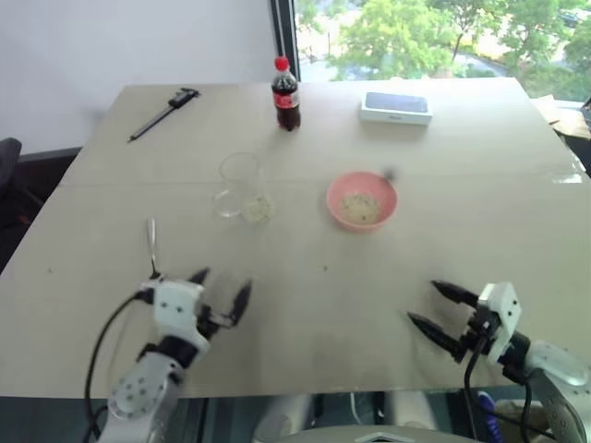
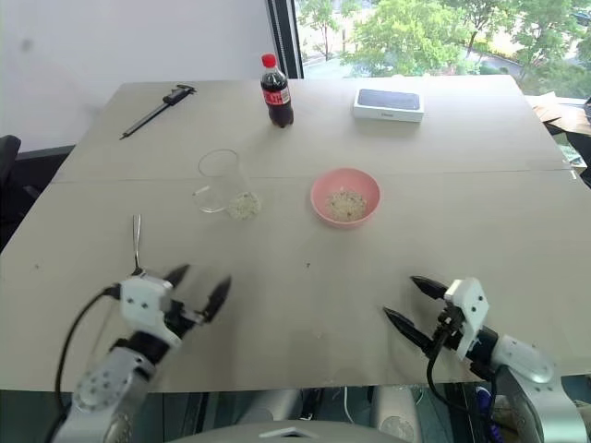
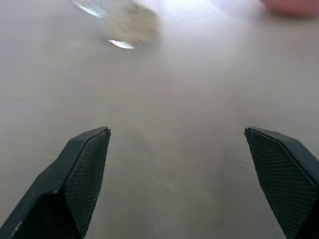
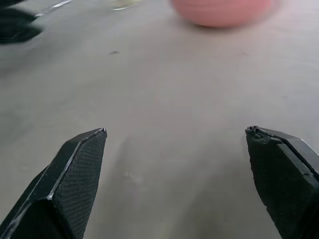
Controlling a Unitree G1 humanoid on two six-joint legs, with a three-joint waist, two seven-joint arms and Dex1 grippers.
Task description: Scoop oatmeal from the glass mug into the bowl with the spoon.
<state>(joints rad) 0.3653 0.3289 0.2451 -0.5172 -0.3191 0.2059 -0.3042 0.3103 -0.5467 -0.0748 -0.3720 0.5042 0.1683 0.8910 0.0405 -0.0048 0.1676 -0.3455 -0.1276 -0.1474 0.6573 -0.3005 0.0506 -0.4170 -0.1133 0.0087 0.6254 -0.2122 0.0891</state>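
The clear glass mug (image 1: 240,185) stands mid-table with pale oatmeal (image 1: 257,209) at its bottom. To its right sits the pink bowl (image 1: 361,200), holding some oatmeal too. The silver spoon (image 1: 152,247) lies flat on the table at the left, handle pointing away from me. My left gripper (image 1: 222,287) hovers open just right of the spoon's near end, nothing between its fingers. My right gripper (image 1: 434,303) is open and empty near the front edge on the right. In the left wrist view the mug's base (image 3: 122,22) is ahead; in the right wrist view the bowl (image 4: 222,11) is.
A red-capped cola bottle (image 1: 285,94) stands at the back centre. A white box (image 1: 396,108) with a dark top lies to its right. A dark caliper (image 1: 164,113) rests at the back left. The table's front edge (image 1: 305,392) runs close under both grippers.
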